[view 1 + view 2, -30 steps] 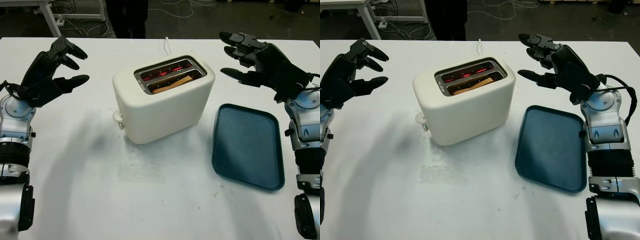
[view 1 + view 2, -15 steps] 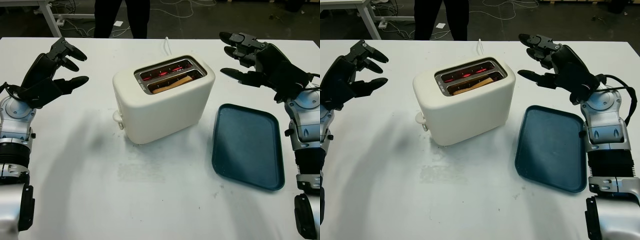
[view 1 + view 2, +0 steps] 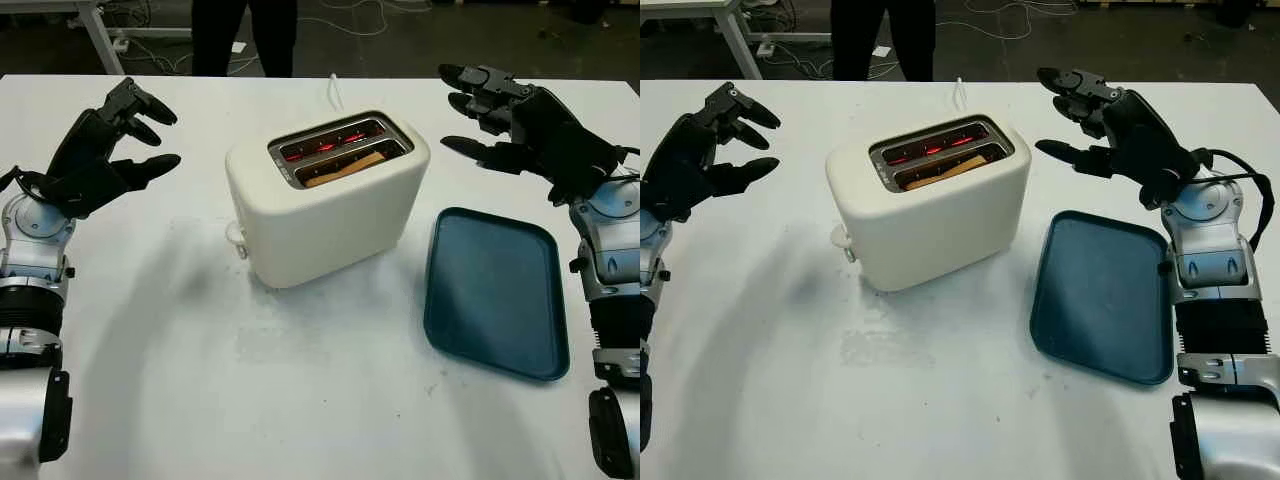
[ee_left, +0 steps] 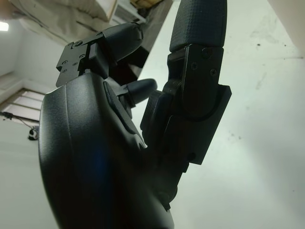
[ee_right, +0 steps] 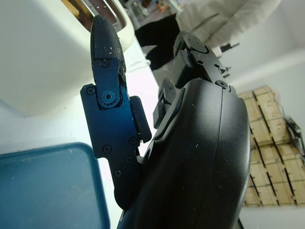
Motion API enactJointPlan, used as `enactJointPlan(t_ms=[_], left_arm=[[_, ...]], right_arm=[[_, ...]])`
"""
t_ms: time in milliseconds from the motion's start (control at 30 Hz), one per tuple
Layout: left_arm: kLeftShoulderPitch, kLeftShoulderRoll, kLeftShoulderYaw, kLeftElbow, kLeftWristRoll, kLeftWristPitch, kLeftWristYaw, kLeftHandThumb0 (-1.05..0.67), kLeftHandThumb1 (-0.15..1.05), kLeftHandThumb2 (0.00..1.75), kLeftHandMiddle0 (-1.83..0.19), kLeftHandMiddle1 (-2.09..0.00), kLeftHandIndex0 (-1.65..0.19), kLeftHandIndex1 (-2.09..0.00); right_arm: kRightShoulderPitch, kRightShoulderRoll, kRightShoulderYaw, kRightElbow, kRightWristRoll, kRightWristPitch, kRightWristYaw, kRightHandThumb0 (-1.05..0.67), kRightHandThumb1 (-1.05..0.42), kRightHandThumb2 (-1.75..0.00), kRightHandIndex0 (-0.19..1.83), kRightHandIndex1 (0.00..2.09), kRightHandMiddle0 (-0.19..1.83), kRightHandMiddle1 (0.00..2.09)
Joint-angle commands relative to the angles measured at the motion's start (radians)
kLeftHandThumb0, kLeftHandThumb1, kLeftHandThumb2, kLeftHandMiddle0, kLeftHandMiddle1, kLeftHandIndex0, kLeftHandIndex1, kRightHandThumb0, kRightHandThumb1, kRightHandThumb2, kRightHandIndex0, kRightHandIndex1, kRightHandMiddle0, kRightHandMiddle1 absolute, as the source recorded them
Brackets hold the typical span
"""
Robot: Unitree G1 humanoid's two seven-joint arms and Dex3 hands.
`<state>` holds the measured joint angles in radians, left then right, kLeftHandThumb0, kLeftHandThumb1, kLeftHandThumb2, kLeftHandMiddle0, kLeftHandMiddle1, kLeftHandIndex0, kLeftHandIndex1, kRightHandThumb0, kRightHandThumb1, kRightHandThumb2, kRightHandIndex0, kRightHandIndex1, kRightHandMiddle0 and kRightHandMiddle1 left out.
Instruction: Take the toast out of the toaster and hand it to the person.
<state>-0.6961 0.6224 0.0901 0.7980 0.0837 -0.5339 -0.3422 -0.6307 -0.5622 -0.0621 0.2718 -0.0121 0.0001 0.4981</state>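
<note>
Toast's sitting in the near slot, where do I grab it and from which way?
Pinch the toast by its exposed top edge, coming straight down from above. It sits low in the toaster, so probably only that edge is reachable; the right hand is open and closer.

Both robot hands, the left hand (image 3: 100, 150) and the right hand (image 3: 525, 125), are matte black, each with three jointed fingers ending in rounded, tapered tips. The right wrist view shows small round screws along a finger (image 5: 112, 114) link and pale specks on the fingertip. The forearms (image 3: 30, 290) are silver-grey metal with black ribbed segments and dark joint bands. A thin black cable (image 3: 1240, 185) loops over the right wrist, on the tray's (image 3: 1110, 300) outer side.
</note>
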Motion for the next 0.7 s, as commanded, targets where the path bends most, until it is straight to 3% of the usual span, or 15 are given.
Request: enactJointPlan(t_ms=[0, 667], left_arm=[[-0.016, 0.006, 0.002, 0.002, -0.008, -0.015, -0.005, -1.05, 0.92, 0.31, 0.00, -1.65, 0.00, -1.52], [-0.011, 0.011, 0.004, -0.003, -0.003, -0.016, 0.002, -1.05, 0.92, 0.33, 0.00, -1.66, 0.00, -1.53]], right_arm=[[0.010, -0.007, -0.007, -0.009, 0.007, 0.008, 0.000, -0.72, -0.92, -0.21, 0.23, 0.01, 0.25, 0.00], [0.012, -0.003, -0.006, -0.015, 0.010, 0.018, -0.004, -0.71, -0.92, -0.21, 0.22, 0.01, 0.25, 0.00]])
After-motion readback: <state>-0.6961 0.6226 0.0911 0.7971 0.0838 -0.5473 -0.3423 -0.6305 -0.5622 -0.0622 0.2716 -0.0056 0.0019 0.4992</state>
